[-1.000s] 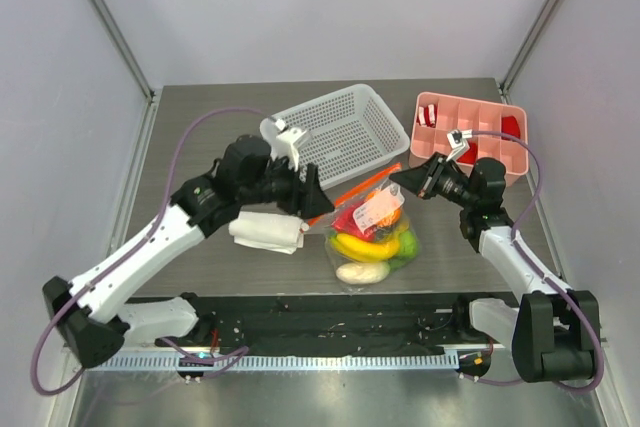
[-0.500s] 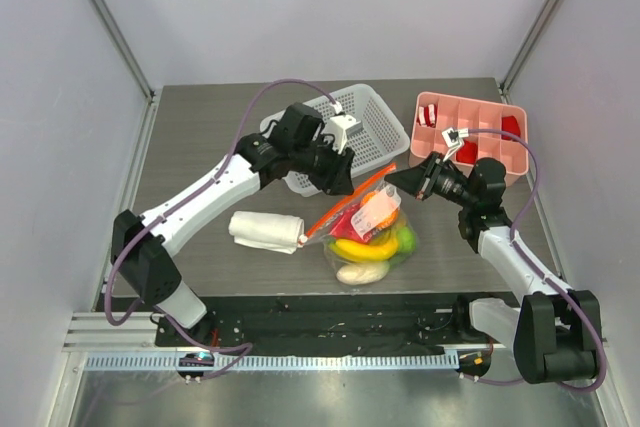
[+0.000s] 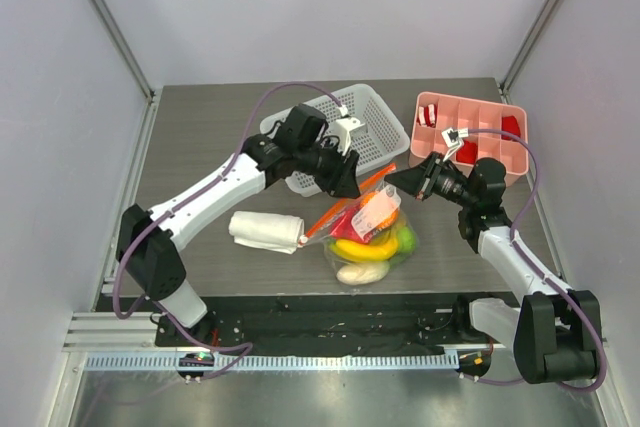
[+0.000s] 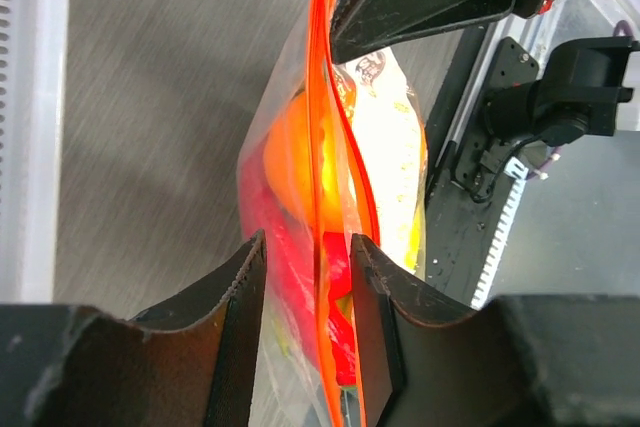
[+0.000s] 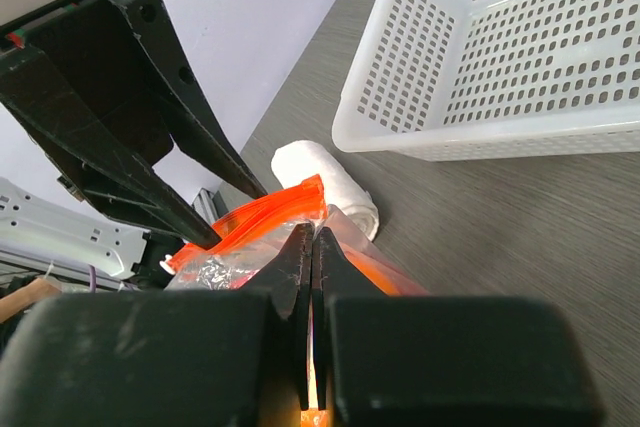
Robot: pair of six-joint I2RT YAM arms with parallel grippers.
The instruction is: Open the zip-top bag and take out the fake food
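The clear zip-top bag (image 3: 372, 237) lies at the table's front middle, its orange-red zip strip (image 3: 335, 209) lifted at the right end. Inside it I see the fake food: yellow bananas (image 3: 365, 248), white radish (image 3: 362, 272), green apple (image 3: 405, 240) and red and orange pieces. My right gripper (image 3: 395, 179) is shut on the bag's top edge (image 5: 313, 247). My left gripper (image 3: 347, 182) is open, its jaws either side of the zip strip (image 4: 320, 147) without pinching it; its midpoint in the left wrist view (image 4: 308, 277) lies on the strip.
A rolled white cloth (image 3: 265, 231) lies left of the bag. A white perforated basket (image 3: 340, 132) stands behind it. A pink compartment tray (image 3: 470, 127) with red-and-white striped pieces (image 3: 427, 117) is at the back right. A black rail (image 3: 330, 312) runs along the front edge.
My left arm has swung right from above the white cloth to the bag's zip strip and edged closer. The right gripper has kept its hold on the lifted bag edge.
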